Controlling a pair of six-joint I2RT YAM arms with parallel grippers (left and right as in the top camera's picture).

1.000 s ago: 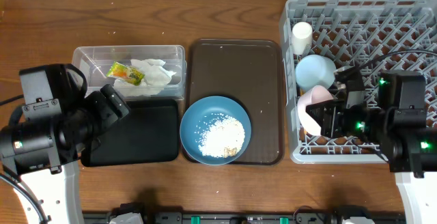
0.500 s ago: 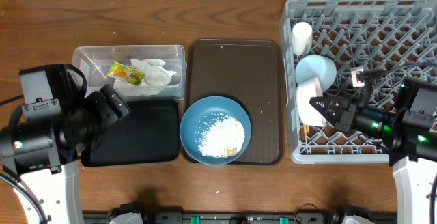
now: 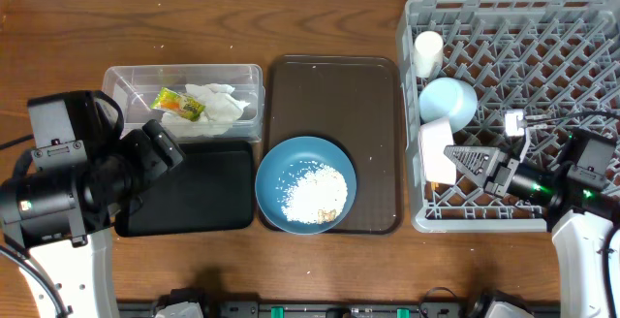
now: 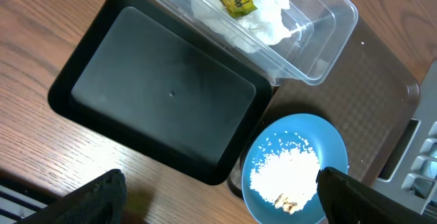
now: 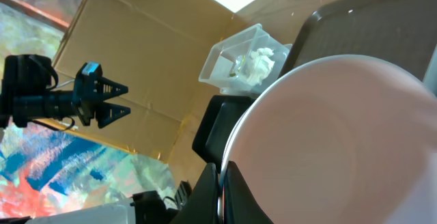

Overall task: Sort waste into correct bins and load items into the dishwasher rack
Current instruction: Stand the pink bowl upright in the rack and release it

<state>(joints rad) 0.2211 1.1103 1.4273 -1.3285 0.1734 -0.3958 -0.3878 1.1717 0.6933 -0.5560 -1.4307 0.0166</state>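
Overhead, right pincer [image 3: 449,154] seems clamped narrowly on the white bowl [image 3: 433,159] standing edgewise in the rack [image 3: 581,27].

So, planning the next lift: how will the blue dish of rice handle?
Probably rigid and smooth-glazed, so the blue dish may slip in a pinch. Loose rice would likely spill if tilted. Shallow and wide, it seems unlikely to tip.

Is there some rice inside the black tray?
No, the black tray shows only its bare floor in the left wrist view; the rice lies in the blue dish.
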